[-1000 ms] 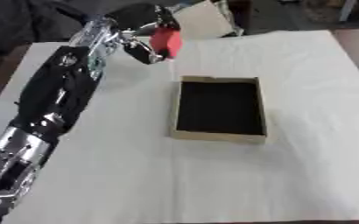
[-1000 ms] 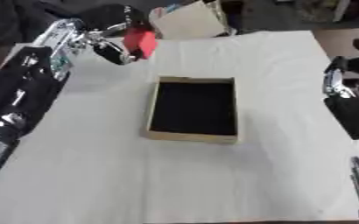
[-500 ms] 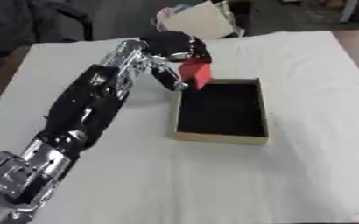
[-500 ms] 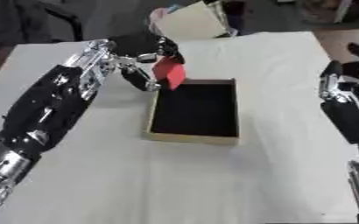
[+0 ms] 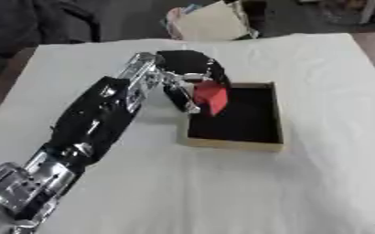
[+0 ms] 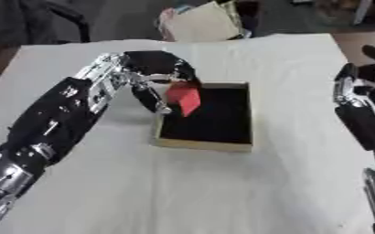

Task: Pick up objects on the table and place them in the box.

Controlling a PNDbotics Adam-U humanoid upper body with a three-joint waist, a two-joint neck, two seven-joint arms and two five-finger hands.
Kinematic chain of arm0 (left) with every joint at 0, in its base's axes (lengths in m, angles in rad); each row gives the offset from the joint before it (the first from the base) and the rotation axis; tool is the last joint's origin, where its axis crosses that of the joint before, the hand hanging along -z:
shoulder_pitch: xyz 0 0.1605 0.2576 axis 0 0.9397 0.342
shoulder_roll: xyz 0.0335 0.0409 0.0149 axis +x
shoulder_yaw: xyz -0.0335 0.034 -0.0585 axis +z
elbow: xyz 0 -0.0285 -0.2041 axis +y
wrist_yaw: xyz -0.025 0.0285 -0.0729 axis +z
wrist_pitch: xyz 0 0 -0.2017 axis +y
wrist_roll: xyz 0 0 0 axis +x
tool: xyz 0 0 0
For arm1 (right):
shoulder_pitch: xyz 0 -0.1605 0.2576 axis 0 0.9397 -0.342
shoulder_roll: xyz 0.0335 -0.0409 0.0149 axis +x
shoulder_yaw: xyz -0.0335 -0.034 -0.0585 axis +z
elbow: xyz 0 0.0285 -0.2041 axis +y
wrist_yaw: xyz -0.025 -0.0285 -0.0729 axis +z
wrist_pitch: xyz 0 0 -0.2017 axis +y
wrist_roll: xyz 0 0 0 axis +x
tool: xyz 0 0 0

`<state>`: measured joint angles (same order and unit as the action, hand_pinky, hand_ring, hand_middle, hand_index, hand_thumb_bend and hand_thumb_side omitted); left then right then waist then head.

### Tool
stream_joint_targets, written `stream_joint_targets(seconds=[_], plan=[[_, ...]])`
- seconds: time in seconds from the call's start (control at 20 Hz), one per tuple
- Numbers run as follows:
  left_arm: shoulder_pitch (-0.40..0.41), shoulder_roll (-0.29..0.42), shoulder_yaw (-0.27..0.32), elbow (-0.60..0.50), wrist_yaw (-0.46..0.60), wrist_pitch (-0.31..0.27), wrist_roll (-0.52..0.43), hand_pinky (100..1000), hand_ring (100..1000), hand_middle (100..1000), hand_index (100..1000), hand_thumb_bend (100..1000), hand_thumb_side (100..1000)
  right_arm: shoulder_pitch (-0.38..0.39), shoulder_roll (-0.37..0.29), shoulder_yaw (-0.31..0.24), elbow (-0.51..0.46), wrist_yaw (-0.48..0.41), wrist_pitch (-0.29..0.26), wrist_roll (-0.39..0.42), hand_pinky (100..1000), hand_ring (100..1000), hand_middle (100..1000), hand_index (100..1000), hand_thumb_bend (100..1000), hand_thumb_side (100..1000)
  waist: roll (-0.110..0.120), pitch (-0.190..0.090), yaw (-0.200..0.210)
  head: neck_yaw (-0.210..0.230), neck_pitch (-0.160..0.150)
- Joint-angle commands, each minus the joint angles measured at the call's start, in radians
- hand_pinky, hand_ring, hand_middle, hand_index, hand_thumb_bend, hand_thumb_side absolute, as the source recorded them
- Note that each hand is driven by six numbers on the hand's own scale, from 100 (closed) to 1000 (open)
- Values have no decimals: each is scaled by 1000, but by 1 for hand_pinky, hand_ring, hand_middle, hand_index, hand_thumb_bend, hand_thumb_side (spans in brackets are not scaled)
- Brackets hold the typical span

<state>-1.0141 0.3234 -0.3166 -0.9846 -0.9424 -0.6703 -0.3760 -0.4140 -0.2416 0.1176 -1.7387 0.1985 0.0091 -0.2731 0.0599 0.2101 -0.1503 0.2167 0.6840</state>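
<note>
White-clothed table (image 5: 222, 192), black-lined box (image 5: 237, 144) holding nothing, left hand (image 5: 187, 73) pinching red block (image 5: 211, 97) over it.

right hand (image 6: 359, 98) cropped, blurred red object (image 5: 211, 97)

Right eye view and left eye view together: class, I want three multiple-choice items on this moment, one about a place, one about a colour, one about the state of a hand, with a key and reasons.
1. Where is the red block?
A. Over the box's left edge
B. On the cloth by the near table edge
C. On the box's floor, far right corner

2. What colour is the box's inside?
A. White
B. Black
C. Green

3. What is the left hand doing?
A. Resting open on the table
B. Curled round the block
C. Pressing flat on the box rim

Key: 1 A, the red block hangs above the shallow cardboard box at its left wall. 2 B, the lining is black. 3 B, the left hand has fingers closed on the block.
</note>
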Motion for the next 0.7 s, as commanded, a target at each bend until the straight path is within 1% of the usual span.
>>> stream_joint_targets(seconds=[0.05, 0.15, 0.2, 0.25, 0.3, 0.35, 0.45, 0.65, 0.7], plan=[[-16, 26, 0, -34, 10, -6, -22, 794, 815, 825, 894, 591, 409, -15, -9, -3, -16, -4, -2, 2, 581, 720, 552, 863, 100, 467, -7, -16, 3, -3, -12], [-15, 35, 4, -45, 7, -6, -22, 803, 830, 847, 900, 653, 451, -15, -10, -4, -16, -4, -1, 2, 581, 721, 552, 863, 100, 467, -7, -17, 6, -3, -13], [-15, 41, 8, -53, 9, -4, -18, 804, 831, 849, 901, 658, 460, -14, -10, -5, -16, -4, -1, 1, 581, 721, 552, 863, 100, 467, -8, -18, 8, -4, -13], [-16, 49, 14, -67, 12, 2, -9, 795, 815, 831, 896, 649, 464, -14, -10, -5, -16, -4, -1, 1, 581, 722, 552, 863, 100, 468, -8, -19, 11, -5, -14], [-17, 60, 23, -83, 22, 12, 6, 790, 801, 815, 894, 626, 459, -13, -10, -6, -15, -3, -1, 1, 581, 722, 552, 864, 100, 468, -8, -19, 15, -6, -14], [-18, 75, 30, -100, 34, 25, 20, 783, 788, 801, 891, 568, 458, -12, -10, -6, -15, -2, -1, 0, 581, 722, 552, 864, 100, 469, -9, -20, 19, -7, -14], [-24, 117, 52, -144, 70, 60, 56, 773, 771, 782, 880, 502, 446, -10, -11, -10, -15, -1, -1, -2, 581, 722, 552, 864, 100, 468, -10, -22, 31, -11, -14], [-18, 228, 123, -255, 195, 164, 151, 759, 741, 750, 860, 347, 440, -2, -16, -16, -13, 0, 0, -9, 581, 723, 552, 864, 100, 471, -11, -26, 57, -23, -17], [-15, 258, 142, -270, 236, 194, 173, 759, 741, 749, 860, 341, 439, -1, -18, -19, -12, 1, 0, -11, 581, 723, 552, 864, 100, 471, -11, -27, 60, -27, -16]])
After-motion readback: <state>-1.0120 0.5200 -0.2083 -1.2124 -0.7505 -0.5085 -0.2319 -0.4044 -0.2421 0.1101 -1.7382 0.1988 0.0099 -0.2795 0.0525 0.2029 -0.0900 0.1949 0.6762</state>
